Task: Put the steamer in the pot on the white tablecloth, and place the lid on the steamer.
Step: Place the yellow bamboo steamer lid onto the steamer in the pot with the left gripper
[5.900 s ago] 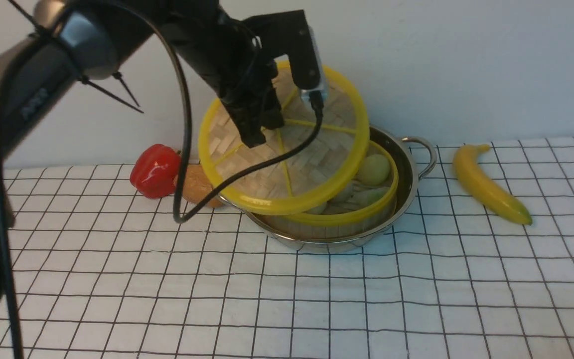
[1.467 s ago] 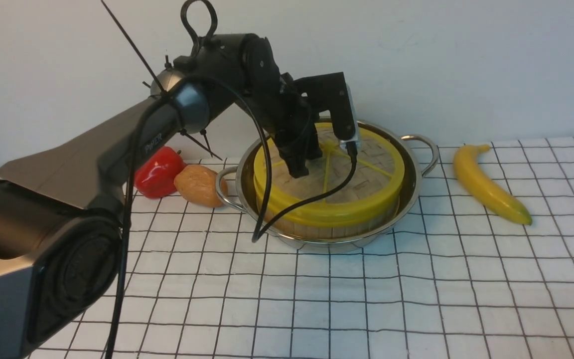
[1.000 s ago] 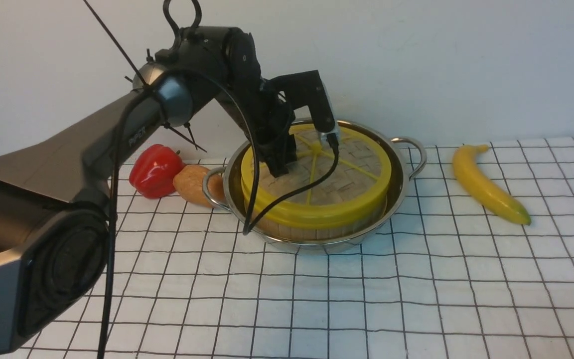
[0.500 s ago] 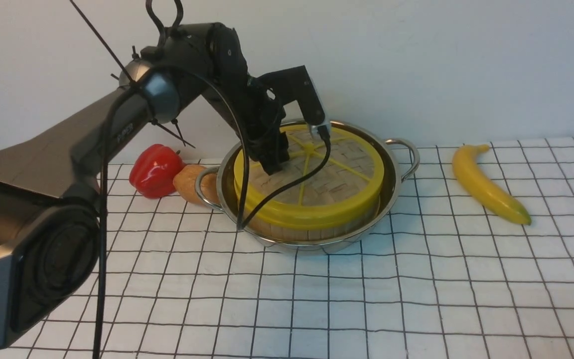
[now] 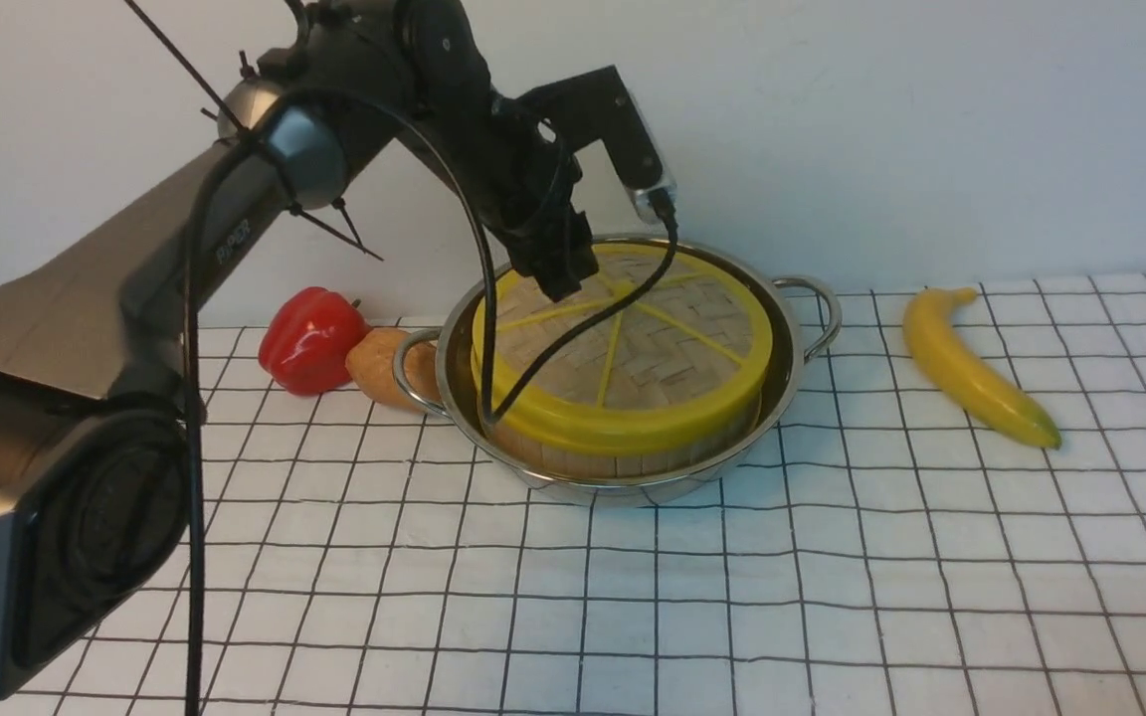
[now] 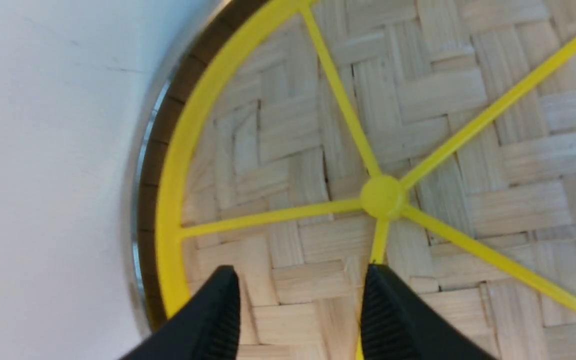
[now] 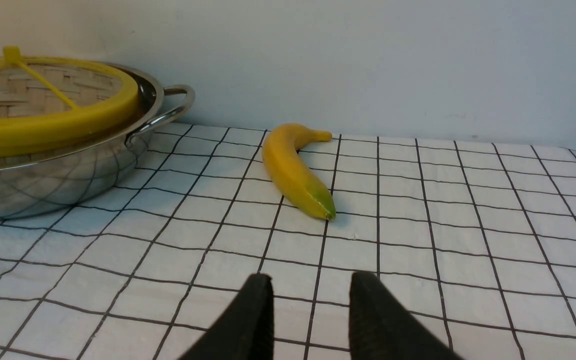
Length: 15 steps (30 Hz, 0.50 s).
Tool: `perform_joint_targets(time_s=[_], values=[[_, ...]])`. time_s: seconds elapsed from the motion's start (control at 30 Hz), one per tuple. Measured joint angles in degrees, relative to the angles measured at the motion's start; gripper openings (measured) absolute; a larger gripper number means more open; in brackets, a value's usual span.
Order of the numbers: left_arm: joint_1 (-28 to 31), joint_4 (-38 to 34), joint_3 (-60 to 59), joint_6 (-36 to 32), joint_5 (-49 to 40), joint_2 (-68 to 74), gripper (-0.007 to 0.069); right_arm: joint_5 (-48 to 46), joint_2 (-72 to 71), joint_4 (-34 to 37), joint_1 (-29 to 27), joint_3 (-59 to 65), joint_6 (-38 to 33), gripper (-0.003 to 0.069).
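Note:
The pot [image 5: 804, 343] stands on the white tablecloth [image 5: 732, 597] with the steamer [image 5: 623, 461] inside it. Only the steamer's slatted wall shows under the lid [image 5: 633, 363], which lies flat on top. My left gripper [image 5: 563, 283] hovers just above the lid's back left part, open and holding nothing. In the left wrist view its fingers [image 6: 223, 305] stand apart over the woven lid [image 6: 418, 100], near the yellow hub. The right gripper [image 7: 310, 295] is open low over the tablecloth [image 7: 468, 225], to the right of the pot [image 7: 58, 180].
A red pepper [image 5: 309, 338] and a brown potato-like thing [image 5: 384, 368] lie against the pot's left handle. A banana [image 5: 976, 368] lies to the right of the pot, also in the right wrist view as the banana [image 7: 293, 170]. A pale wall runs close behind.
The lid, earlier held tilted above the pot, now rests flat on the steamer. The pot slid a little to the left. My left gripper has just risen clear of the lid.

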<state>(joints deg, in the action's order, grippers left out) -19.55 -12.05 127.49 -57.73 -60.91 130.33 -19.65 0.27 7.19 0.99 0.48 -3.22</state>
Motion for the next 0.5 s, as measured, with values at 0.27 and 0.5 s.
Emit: perform_joint_targets(time_s=[0.27,0.5], values=[[0.0,-7.4,0.9,-6.7,-0.4,0.3,0.0316,0.0,0.0,0.0,0.0,0.0,0.0,0.024],[-0.2,-9.7,0.9,-12.3,1.2,2.2,0.0316,0.0,0.0,0.0,0.0,0.0,0.0,0.024]])
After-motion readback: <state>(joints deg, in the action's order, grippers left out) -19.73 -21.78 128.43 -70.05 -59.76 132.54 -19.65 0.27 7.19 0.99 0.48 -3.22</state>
